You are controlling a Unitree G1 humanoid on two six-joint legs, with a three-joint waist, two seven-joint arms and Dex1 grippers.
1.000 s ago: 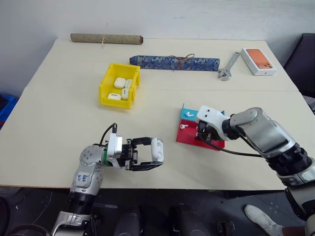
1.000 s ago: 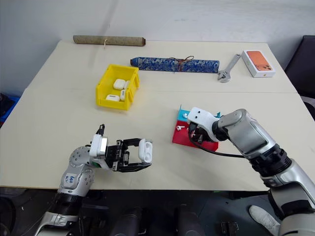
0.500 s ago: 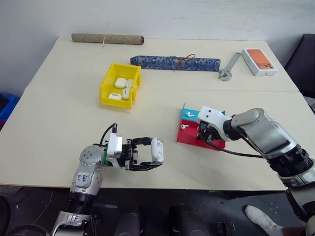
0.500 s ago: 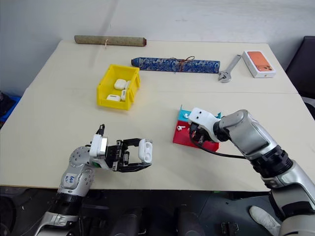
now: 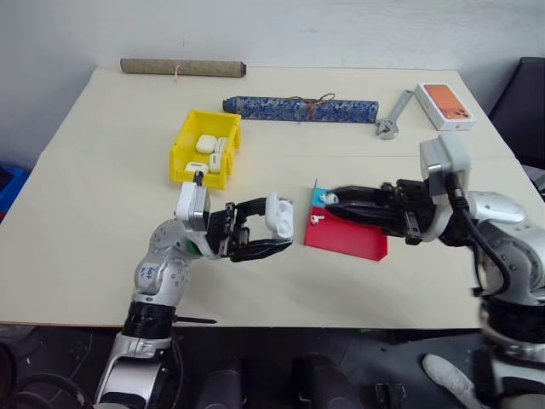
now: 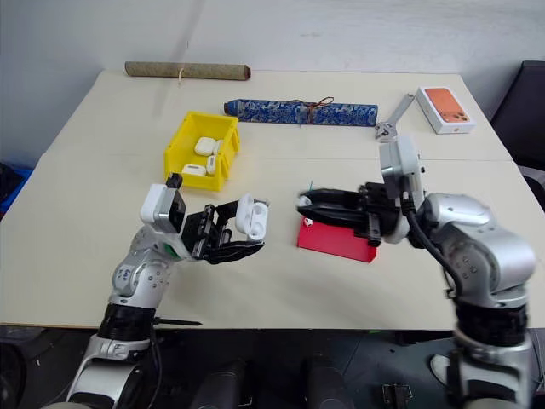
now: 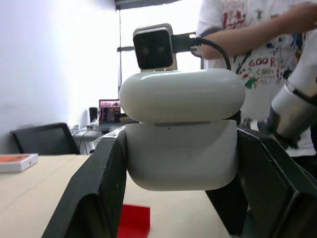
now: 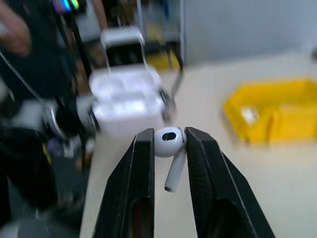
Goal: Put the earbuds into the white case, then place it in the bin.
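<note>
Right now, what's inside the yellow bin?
The bin holds several white cases, about four, lying loose on its floor. Its near wall hides part of the floor, so whether anything smaller lies there can't be told.

head stereo overlooking table [image 5: 102, 204], wrist cameras facing each other

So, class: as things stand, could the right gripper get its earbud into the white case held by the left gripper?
Most likely, yes. The right gripper faces the white case across open air, and the lid is open in the left gripper.
</note>
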